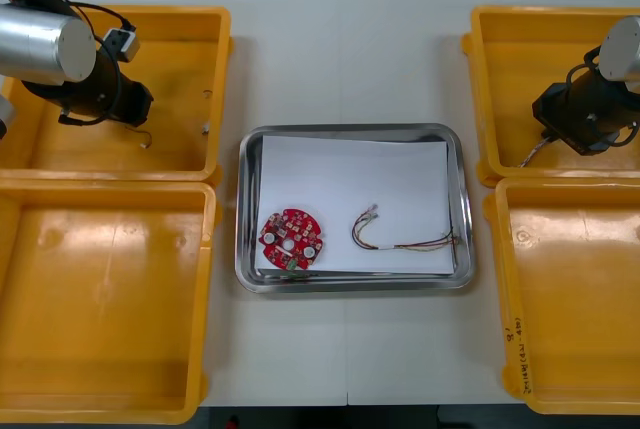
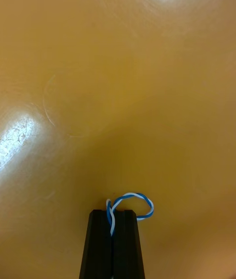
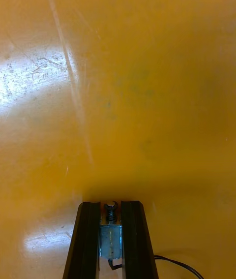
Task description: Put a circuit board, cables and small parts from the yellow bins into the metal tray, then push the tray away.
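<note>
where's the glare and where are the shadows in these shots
Right wrist view: bright glare patches on the far right bin, shadow ahead of the right gripper, shut on the blue and white cable. Left wrist view: streaky glare on the far left bin, shadow ahead of the left gripper, shut on a small metal part. Front view: the metal tray rim gleams.

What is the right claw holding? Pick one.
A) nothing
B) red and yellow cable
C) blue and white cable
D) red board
C: a twisted blue and white cable is pinched between the right claw's fingers, above a yellow bin's floor.
</note>
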Controlling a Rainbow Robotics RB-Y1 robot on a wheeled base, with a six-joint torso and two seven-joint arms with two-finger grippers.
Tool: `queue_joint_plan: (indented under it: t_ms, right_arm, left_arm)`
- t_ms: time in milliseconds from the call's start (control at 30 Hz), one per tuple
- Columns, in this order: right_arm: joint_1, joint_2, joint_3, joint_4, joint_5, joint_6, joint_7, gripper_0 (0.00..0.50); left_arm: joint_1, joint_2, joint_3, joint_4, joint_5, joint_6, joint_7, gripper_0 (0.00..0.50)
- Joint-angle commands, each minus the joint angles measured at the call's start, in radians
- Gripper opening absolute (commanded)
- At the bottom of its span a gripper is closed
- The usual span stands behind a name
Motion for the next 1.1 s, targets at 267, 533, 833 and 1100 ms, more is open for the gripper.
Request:
queue_joint_plan:
  t_ms: [267, 533, 833, 1100]
  right_arm:
    - [-0.031, -0.028, -0.031, -0.044, -0.007, -0.016, 0.071, 0.000]
    - [-0.059, -0.061, -0.097, -0.043, -0.004, -0.008, 0.238, 0.000]
    - [-0.094, -0.088, -0.112, -0.043, 0.004, 0.001, 0.325, 0.000]
    - [-0.141, -0.090, -0.117, 0.077, 0.014, -0.065, 0.345, 0.000]
  left_arm:
    - [0.001, 0.008, -0.002, -0.006, 0.027, -0.009, -0.072, 0.000]
    - [-0.001, 0.016, 0.135, -0.057, 0.011, 0.135, -0.094, 0.000]
    - [-0.001, 0.021, 0.317, -0.192, -0.028, 0.357, -0.091, 0.000]
    - [-0.001, 0.001, 0.348, -0.319, -0.054, 0.483, -0.008, 0.000]
